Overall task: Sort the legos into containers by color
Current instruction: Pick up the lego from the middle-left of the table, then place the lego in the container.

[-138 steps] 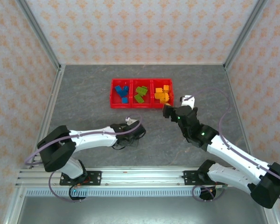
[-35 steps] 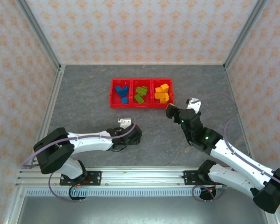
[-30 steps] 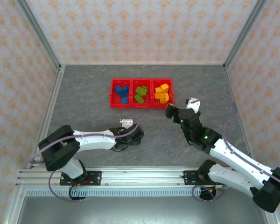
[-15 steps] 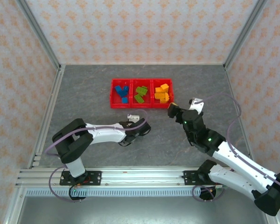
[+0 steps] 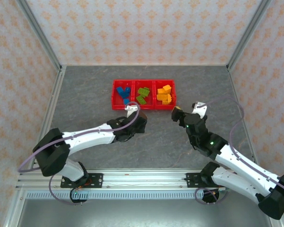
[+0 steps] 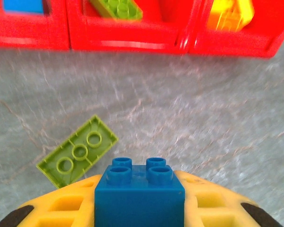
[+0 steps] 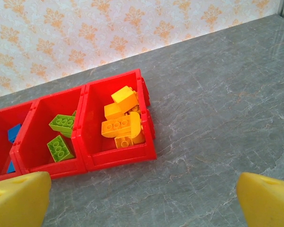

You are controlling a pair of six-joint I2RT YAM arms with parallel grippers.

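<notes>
Just short of the red containers [image 5: 143, 108], a blue lego [image 6: 139, 189] is clamped studs-up in the left jaws, which are closed tight on it. The blue compartment [image 5: 114, 97] is found at the left end of the row, so ahead and off to the left of the grip, and that's probably where it should be dropped. A lime plate [image 6: 78, 150] is seen flat on the counter [image 5: 85, 94] just beside, long axis diagonal. The right jaws are spread fully wide, nothing held, near the orange end.
</notes>
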